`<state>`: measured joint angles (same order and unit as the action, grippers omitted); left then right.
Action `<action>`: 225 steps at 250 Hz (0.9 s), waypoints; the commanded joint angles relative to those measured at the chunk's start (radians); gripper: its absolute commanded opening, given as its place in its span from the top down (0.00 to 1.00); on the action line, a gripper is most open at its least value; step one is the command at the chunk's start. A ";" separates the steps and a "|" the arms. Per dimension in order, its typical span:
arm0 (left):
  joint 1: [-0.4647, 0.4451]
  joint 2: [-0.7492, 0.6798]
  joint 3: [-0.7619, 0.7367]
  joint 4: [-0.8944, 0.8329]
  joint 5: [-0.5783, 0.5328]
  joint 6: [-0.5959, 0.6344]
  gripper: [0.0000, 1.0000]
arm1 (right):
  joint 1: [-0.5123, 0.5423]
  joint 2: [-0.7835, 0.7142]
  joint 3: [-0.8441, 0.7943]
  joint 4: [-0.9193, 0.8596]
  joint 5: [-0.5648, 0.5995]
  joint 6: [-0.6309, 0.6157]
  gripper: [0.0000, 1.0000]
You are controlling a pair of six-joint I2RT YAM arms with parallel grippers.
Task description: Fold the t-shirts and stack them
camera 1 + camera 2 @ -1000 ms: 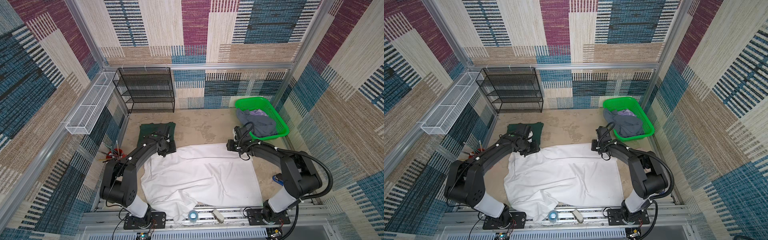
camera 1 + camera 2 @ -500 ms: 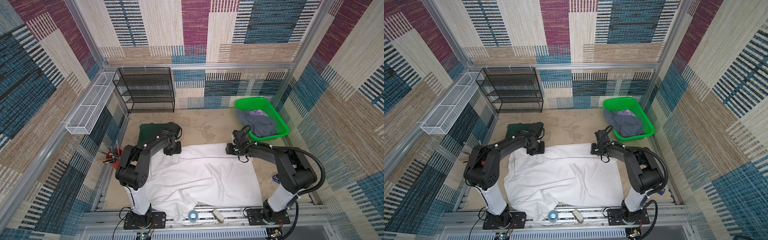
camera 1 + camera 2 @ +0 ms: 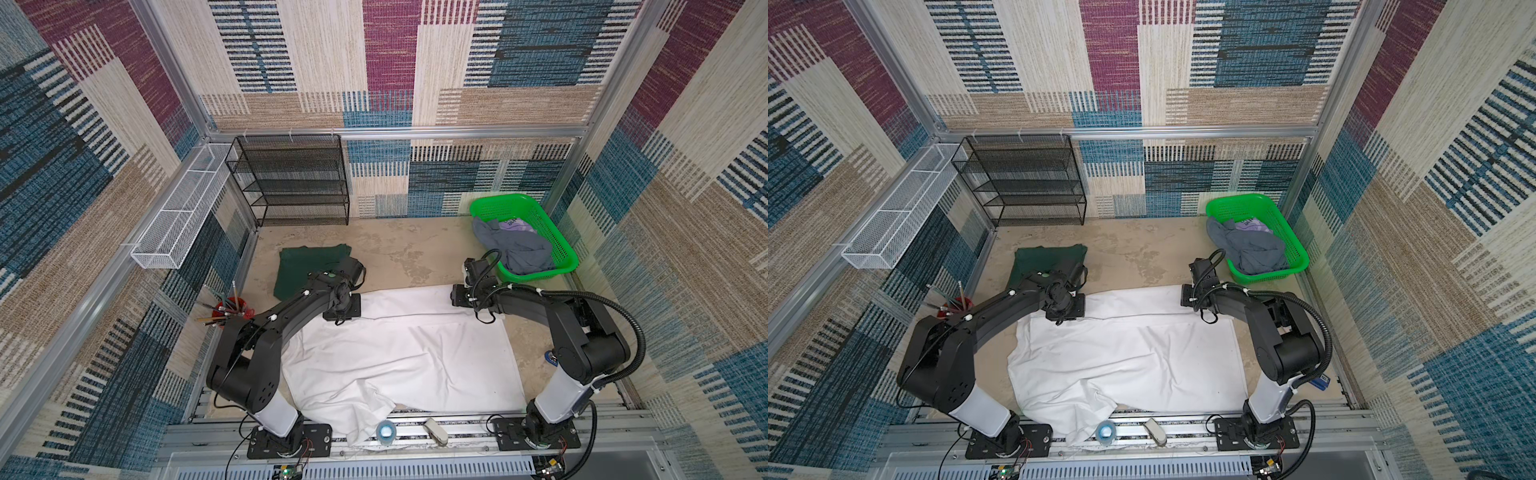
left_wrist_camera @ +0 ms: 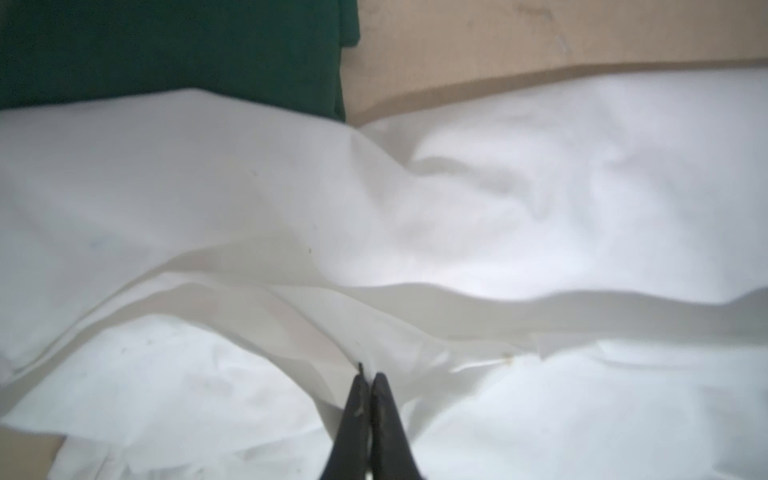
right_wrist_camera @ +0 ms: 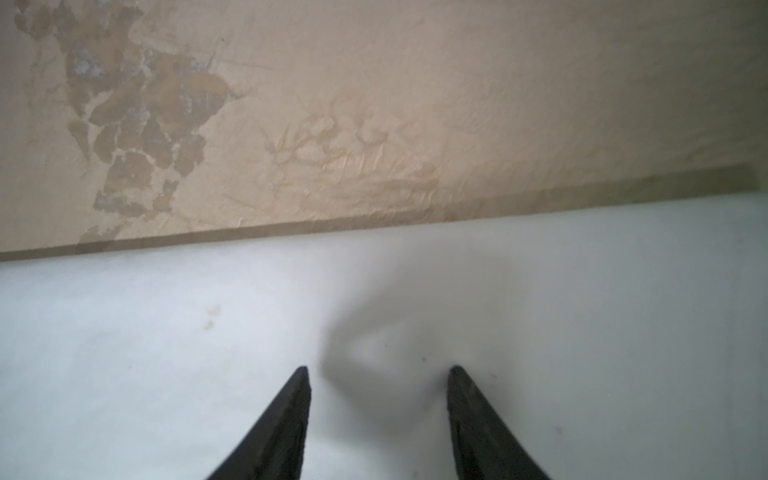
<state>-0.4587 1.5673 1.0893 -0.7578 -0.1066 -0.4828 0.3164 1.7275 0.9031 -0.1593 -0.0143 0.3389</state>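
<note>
A large white t-shirt [image 3: 399, 353] [image 3: 1129, 353] lies spread across the table's near half. My left gripper [image 3: 341, 315] [image 3: 1065, 311] is at its far left edge. In the left wrist view that gripper [image 4: 370, 374] is shut, pinching a raised fold of the white t-shirt [image 4: 540, 166]. My right gripper [image 3: 457, 297] [image 3: 1185, 297] hovers at the far right edge; its wrist view shows it [image 5: 378, 368] open over flat white cloth [image 5: 166, 353]. A folded dark green t-shirt [image 3: 307, 266] [image 3: 1042, 257] [image 4: 166, 45] lies behind the left gripper. The grey t-shirt [image 3: 515, 245] [image 3: 1250, 249] is crumpled in the basket.
The green mesh basket [image 3: 559, 239] [image 3: 1292, 239] stands at the far right. A black wire shelf [image 3: 299, 187] sits against the back wall and a white wire tray [image 3: 178, 216] hangs on the left. A red cup of pencils [image 3: 230, 309] stands left; a tape roll [image 3: 385, 432] lies on the front rail.
My left arm is still at the white t-shirt's far left edge, and its gripper has shut on the cloth. The right gripper has barely moved and stays open.
</note>
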 commanded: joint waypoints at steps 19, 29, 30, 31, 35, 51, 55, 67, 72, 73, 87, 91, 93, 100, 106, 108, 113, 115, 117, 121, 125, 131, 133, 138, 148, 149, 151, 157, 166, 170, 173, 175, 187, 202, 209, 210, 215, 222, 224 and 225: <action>-0.088 -0.189 -0.146 -0.072 0.024 -0.152 0.95 | 0.000 0.006 -0.017 -0.024 -0.004 0.002 0.45; -0.114 -0.228 -0.186 -0.073 0.047 -0.194 0.95 | -0.002 0.009 -0.018 -0.024 -0.004 0.000 0.45; -0.117 -0.232 -0.190 -0.072 0.049 -0.196 0.95 | -0.002 0.010 -0.020 -0.023 -0.003 0.000 0.45; -0.120 -0.236 -0.195 -0.072 0.052 -0.200 0.95 | -0.002 0.009 -0.020 -0.023 -0.004 0.000 0.45; -0.130 -0.254 -0.211 -0.074 0.060 -0.216 0.95 | -0.002 0.009 -0.022 -0.022 -0.003 0.000 0.45; -0.171 -0.325 -0.265 -0.086 0.084 -0.279 0.93 | -0.003 0.007 -0.030 -0.016 -0.003 0.000 0.45; -0.182 -0.344 -0.277 -0.091 0.089 -0.293 0.91 | -0.004 0.007 -0.032 -0.014 -0.004 0.001 0.45; -0.210 -0.397 -0.309 -0.105 0.095 -0.336 0.85 | -0.005 0.007 -0.035 -0.009 -0.007 0.002 0.45; -0.218 -0.419 -0.322 -0.106 0.101 -0.348 0.81 | -0.007 0.007 -0.036 -0.009 -0.007 0.002 0.45; -0.219 -0.422 -0.324 -0.106 0.103 -0.351 0.80 | -0.007 0.007 -0.036 -0.008 -0.007 0.002 0.45; -0.228 -0.476 -0.356 -0.096 0.126 -0.368 0.68 | -0.008 0.007 -0.036 -0.007 -0.011 0.003 0.45; -0.228 -0.491 -0.364 -0.090 0.132 -0.368 0.65 | -0.008 0.009 -0.036 -0.006 -0.010 0.003 0.45; -0.228 -0.497 -0.367 -0.088 0.134 -0.367 0.63 | -0.008 0.009 -0.035 -0.006 -0.010 0.003 0.45; -0.228 -0.518 -0.372 -0.081 0.130 -0.357 0.60 | -0.008 0.009 -0.033 -0.006 -0.009 0.003 0.45; -0.228 -0.531 -0.372 -0.078 0.116 -0.345 0.57 | -0.009 0.010 -0.031 -0.006 -0.008 0.004 0.46; -0.228 -0.536 -0.372 -0.076 0.111 -0.340 0.57 | -0.008 0.010 -0.029 -0.006 -0.007 0.004 0.46; -0.228 -0.546 -0.368 -0.074 0.096 -0.327 0.55 | -0.008 0.012 -0.028 -0.006 -0.007 0.002 0.45; -0.228 -0.550 -0.367 -0.074 0.089 -0.322 0.54 | -0.009 0.013 -0.027 -0.008 -0.006 0.002 0.46; -0.228 -0.553 -0.364 -0.074 0.080 -0.316 0.53 | -0.009 0.014 -0.027 -0.008 -0.005 0.001 0.45; -0.226 -0.557 -0.356 -0.075 0.061 -0.306 0.51 | -0.009 0.015 -0.025 -0.008 -0.003 0.001 0.45; -0.225 -0.561 -0.347 -0.077 0.039 -0.294 0.48 | -0.010 0.017 -0.023 -0.010 -0.001 -0.001 0.45; -0.223 -0.564 -0.333 -0.081 -0.001 -0.280 0.46 | -0.010 0.020 -0.020 -0.012 0.002 -0.003 0.45; -0.223 -0.564 -0.327 -0.083 -0.017 -0.274 0.45 | -0.010 0.021 -0.020 -0.014 0.003 -0.003 0.45; -0.219 -0.562 -0.314 -0.085 -0.055 -0.264 0.43 | -0.010 0.022 -0.018 -0.016 0.004 -0.005 0.46; -0.197 -0.552 -0.291 -0.080 -0.115 -0.241 0.40 | -0.011 0.024 -0.017 -0.018 0.005 -0.006 0.46; -0.193 -0.550 -0.288 -0.079 -0.118 -0.237 0.40 | -0.011 0.025 -0.017 -0.017 0.005 -0.006 0.45; -0.185 -0.546 -0.283 -0.076 -0.124 -0.230 0.40 | -0.011 0.024 -0.017 -0.018 0.005 -0.006 0.45; -0.157 -0.531 -0.269 -0.062 -0.130 -0.206 0.40 | -0.011 0.024 -0.018 -0.020 0.005 -0.007 0.45; -0.106 -0.502 -0.250 -0.034 -0.123 -0.167 0.40 | -0.012 0.023 -0.018 -0.021 0.003 -0.006 0.45; -0.080 -0.486 -0.244 -0.022 -0.119 -0.150 0.41 | -0.013 0.023 -0.018 -0.021 0.002 -0.008 0.46; -0.060 -0.473 -0.236 -0.015 -0.114 -0.138 0.41 | -0.013 0.021 -0.019 -0.022 0.001 -0.008 0.45; -0.048 -0.463 -0.232 -0.009 -0.110 -0.130 0.41 | -0.013 0.021 -0.019 -0.022 0.001 -0.009 0.46; 0.027 -0.399 -0.200 0.003 -0.092 -0.089 0.41 | -0.013 0.017 -0.018 -0.027 -0.002 -0.009 0.45; 0.085 -0.311 -0.142 -0.026 -0.122 -0.058 0.40 | -0.013 0.009 -0.020 -0.032 -0.004 -0.010 0.45; 0.095 -0.271 -0.115 -0.039 -0.142 -0.039 0.40 | -0.013 0.004 -0.023 -0.032 -0.005 -0.010 0.45; 0.096 -0.265 -0.112 -0.040 -0.144 -0.036 0.40 | -0.013 0.004 -0.023 -0.032 -0.005 -0.009 0.45; 0.100 -0.239 -0.097 -0.044 -0.156 -0.022 0.40 | -0.013 0.000 -0.026 -0.031 -0.007 -0.010 0.45; 0.105 -0.205 -0.077 -0.047 -0.170 -0.004 0.40 | -0.013 -0.004 -0.029 -0.030 -0.007 -0.009 0.45; 0.106 -0.196 -0.073 -0.047 -0.173 0.000 0.40 | -0.013 -0.005 -0.029 -0.030 -0.008 -0.010 0.45; 0.107 -0.191 -0.070 -0.047 -0.174 0.002 0.40 | -0.013 -0.006 -0.030 -0.030 -0.008 -0.010 0.45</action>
<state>-0.3809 1.2747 0.9489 -0.7933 -0.2119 -0.6109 0.3035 1.7325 0.8867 -0.1009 -0.0166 0.3279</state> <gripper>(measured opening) 0.602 0.546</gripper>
